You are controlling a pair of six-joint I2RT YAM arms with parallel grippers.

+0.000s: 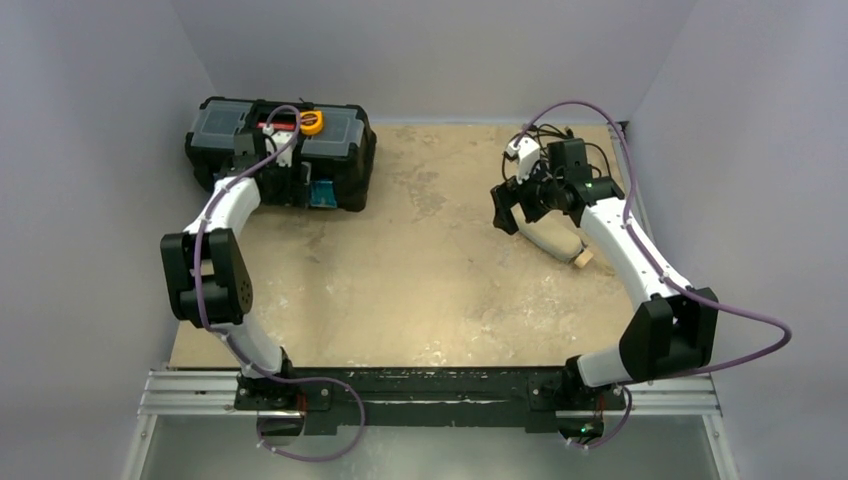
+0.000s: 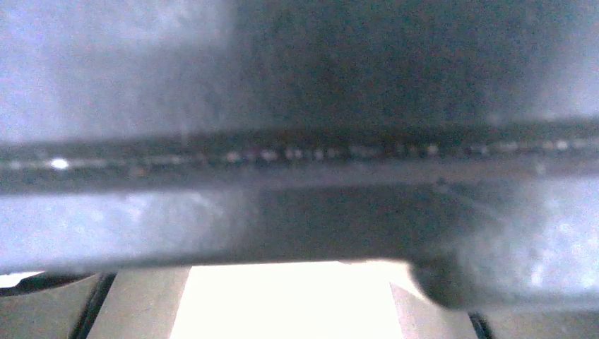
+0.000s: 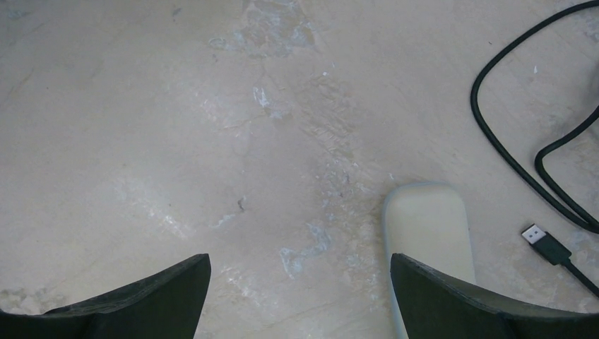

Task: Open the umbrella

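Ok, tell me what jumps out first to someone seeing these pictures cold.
The black toolbox sits at the table's far left, an orange tape measure on its lid, with the left arm reaching onto it. On the right, the open right gripper hangs over the umbrella, a pale bundle ending in a wooden knob, with a black cable lying beside it.

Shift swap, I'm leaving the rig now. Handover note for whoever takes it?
Left gripper: jaws wide, at the black toolbox. Contact unclear, as its wrist view is blurred.
Right gripper: open, empty, hovering over the table beside the umbrella.
Umbrella: folded shut, lying at the table's right side under the right arm, wooden knob toward the near edge.
Done: nothing that shows.
Left: grasp the umbrella and open it.
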